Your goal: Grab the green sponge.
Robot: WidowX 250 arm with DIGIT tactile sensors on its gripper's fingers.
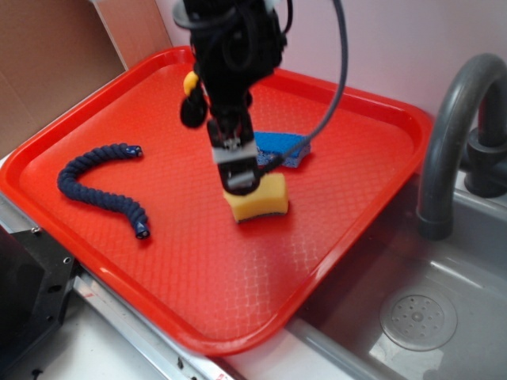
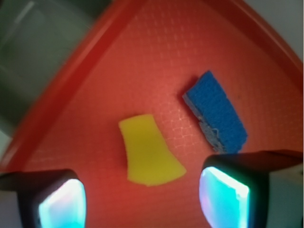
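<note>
The black arm (image 1: 230,55) reaches straight down over the middle of the red tray (image 1: 95,134), its wrist vertical and the gripper (image 1: 240,180) pointing at the tray floor. The fingers (image 2: 59,202) are spread wide apart and hold nothing; from the wrist camera the two pads sit at either side with the green sponge (image 2: 148,151) in the gap between them, not touched by either. That sponge, yellow face up, lies flat near the tray's centre, right under the gripper. The blue sponge (image 1: 281,146) lies just behind it, close but apart. A dark blue rope (image 1: 99,170) curls on the tray's left side. A grey tap (image 1: 451,127) and sink (image 1: 444,285) are to the right.
</note>
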